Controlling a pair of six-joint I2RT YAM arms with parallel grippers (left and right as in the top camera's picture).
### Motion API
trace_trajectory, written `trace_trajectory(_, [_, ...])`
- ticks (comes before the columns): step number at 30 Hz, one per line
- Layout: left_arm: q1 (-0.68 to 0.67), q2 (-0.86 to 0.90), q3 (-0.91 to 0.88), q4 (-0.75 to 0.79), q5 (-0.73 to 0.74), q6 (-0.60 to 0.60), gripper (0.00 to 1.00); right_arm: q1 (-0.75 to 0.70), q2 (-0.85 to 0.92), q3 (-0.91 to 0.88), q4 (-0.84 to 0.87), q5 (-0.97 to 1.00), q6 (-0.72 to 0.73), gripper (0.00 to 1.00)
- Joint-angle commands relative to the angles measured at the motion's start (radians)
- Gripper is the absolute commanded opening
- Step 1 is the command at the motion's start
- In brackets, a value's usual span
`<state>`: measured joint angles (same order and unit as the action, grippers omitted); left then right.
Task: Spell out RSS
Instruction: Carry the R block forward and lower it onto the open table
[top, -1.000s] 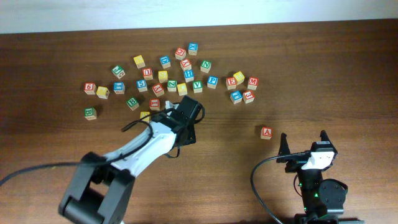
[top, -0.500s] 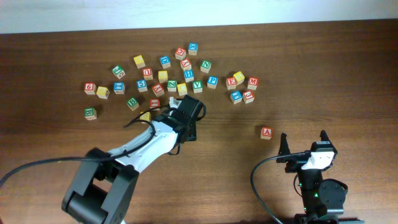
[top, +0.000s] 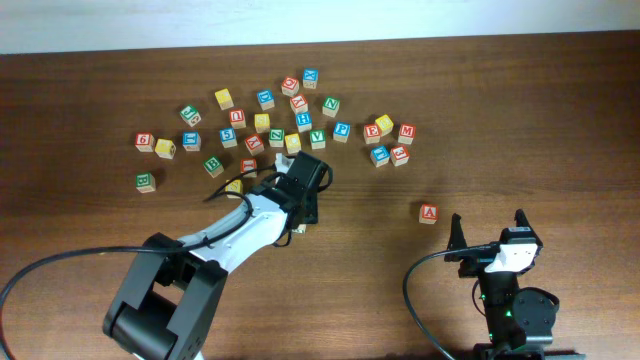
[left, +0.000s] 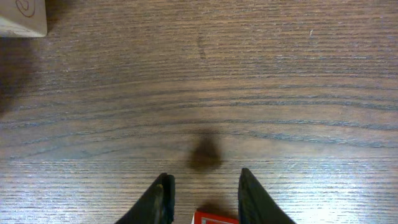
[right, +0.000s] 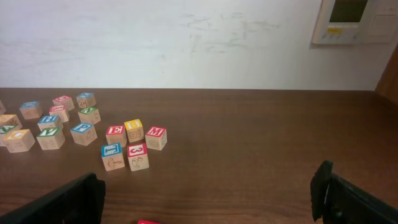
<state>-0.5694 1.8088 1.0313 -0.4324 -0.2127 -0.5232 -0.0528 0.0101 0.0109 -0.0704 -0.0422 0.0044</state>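
My left gripper (top: 299, 214) hangs low over bare wood, just below the cluster of letter blocks (top: 290, 115). In the left wrist view its jaws (left: 205, 186) stand apart around the top edge of a red block (left: 215, 218). That block touches the right finger, and a gap shows on the left side. Its letter is hidden. In the overhead view a pale block corner (top: 298, 232) peeks out under the gripper. My right gripper (top: 487, 226) is wide open and empty, with jaws at the frame edges (right: 211, 199). The red A block (top: 428, 213) lies just to the left of it.
Many colored letter blocks lie scattered across the far middle of the table. A green block (top: 145, 182) and a red one (top: 144, 141) lie at the left. The E, 3 and M blocks (right: 132, 142) lie ahead of the right gripper. A wall borders the far table edge.
The left arm has shifted slightly toward the block cluster. A pale block corner now shows below the left gripper. The right arm has not moved.
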Motion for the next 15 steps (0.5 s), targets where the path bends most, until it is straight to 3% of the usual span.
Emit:
trace_trajectory(1, [0.001,-0.014,0.016,-0.032,0.007,0.002,0.57,-0.006,-0.007,-0.005,-0.005,0.002,0.011,0.98])
trace_trajectory(2, [0.003,-0.061,0.033,-0.064,0.007,0.002,0.80,-0.006,-0.007,-0.005,-0.005,0.002,0.011,0.98])
trace_trajectory(5, [0.002,-0.146,0.037,-0.196,0.084,0.002,0.81,-0.006,-0.007,-0.005,-0.005,0.002,0.011,0.98])
trace_trajectory(7, [0.001,-0.117,0.002,-0.241,0.198,0.073,0.80,-0.006,-0.007,-0.005,-0.005,0.002,0.011,0.98])
trace_trajectory(10, [0.001,-0.040,-0.016,-0.215,0.184,0.073,0.70,-0.006,-0.007,-0.005,-0.005,0.002,0.011,0.98])
trace_trajectory(12, [0.003,-0.002,-0.016,-0.182,0.164,0.072,0.51,-0.006,-0.007,-0.005,-0.005,0.002,0.011,0.98])
trace_trajectory(15, [0.003,0.005,-0.016,-0.165,0.164,0.073,0.47,-0.006,-0.007,-0.005,-0.005,0.002,0.011,0.98])
